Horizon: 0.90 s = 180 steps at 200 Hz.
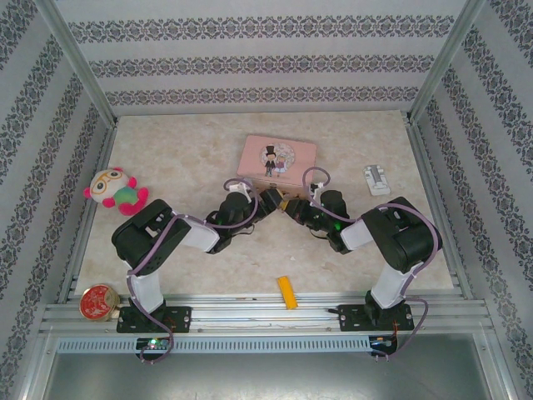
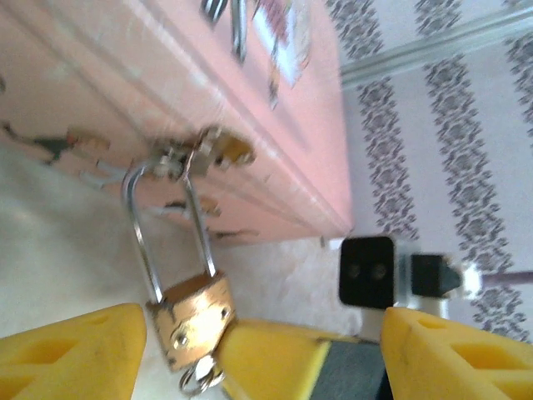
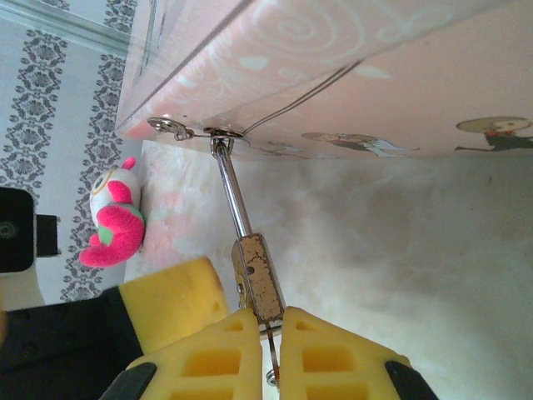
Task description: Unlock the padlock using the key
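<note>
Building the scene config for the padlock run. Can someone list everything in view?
pink tin: 1, pink with a cartoon picture, far centre of the table
padlock: 1, brass-gold with a silver shackle, hooked through the tin's hasp
key: 1, silver, on a ring, in the padlock's underside
plush toy: 1, pink, white and green, left side of the table
white item: 1, white, right side of the table, kind unclear
yellow bar: 1, yellow, near edge between the arm bases
round tin: 1, red and gold, near-left corner
table: 1, beige marbled
left gripper: 1, yellow fingers, open, padlock between them
right gripper: 1, yellow fingers, shut on the key
</note>
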Tool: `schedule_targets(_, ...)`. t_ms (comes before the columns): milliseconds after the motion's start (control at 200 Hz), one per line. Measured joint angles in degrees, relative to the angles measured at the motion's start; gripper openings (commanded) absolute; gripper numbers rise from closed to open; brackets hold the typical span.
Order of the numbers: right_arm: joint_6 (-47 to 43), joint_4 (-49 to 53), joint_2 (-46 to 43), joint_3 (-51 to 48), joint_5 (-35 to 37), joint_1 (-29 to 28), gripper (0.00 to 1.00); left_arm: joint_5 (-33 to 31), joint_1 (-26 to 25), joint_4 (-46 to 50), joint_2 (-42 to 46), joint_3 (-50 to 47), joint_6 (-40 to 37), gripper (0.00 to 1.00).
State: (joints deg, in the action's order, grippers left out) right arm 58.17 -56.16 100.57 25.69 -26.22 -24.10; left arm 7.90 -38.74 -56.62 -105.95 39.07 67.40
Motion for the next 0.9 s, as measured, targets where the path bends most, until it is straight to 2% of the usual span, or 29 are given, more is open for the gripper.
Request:
schedule_targets(245, 2.2, -0.7, 0.0, 0.0, 0.3, 0.0, 0.09, 0.7, 2.8, -5.6, -3.5, -0.1, -0.2, 0.65)
schedule_targets(525, 5.8, -2.4, 0.7, 0.0, 1.1, 0.0, 0.09, 2.7, 2.9, -5.6, -4.8, -0.1, -2.4, 0.63)
schedule_targets(900, 8.9, -5.7, 2.6, 0.0, 1.8, -0.4, 0.09, 5.0, 2.9, -5.7, -9.6, 3.0, -2.9, 0.52)
